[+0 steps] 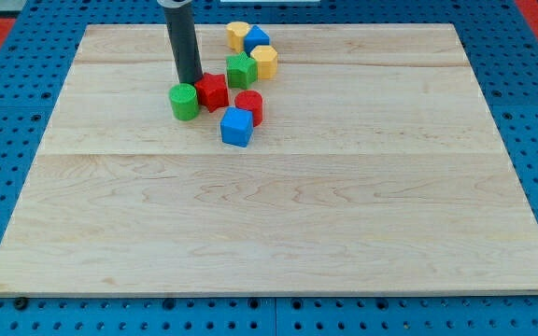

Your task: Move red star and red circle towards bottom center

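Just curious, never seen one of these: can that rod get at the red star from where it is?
Probably yes: my tip sits just behind the red star, with the green cylinder beside it.

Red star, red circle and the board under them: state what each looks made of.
Red star: probably plastic, matte, uniformly coloured, no grain. Red circle: the same look, likely the same plastic. Board: pale wood in joined planks, with visible grain streaks and seam lines, smooth and unpainted. My tip is a dark rod, material unclear, at the star's upper left.

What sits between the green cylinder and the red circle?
In the camera view, the red star sits between the green cylinder and red circle.
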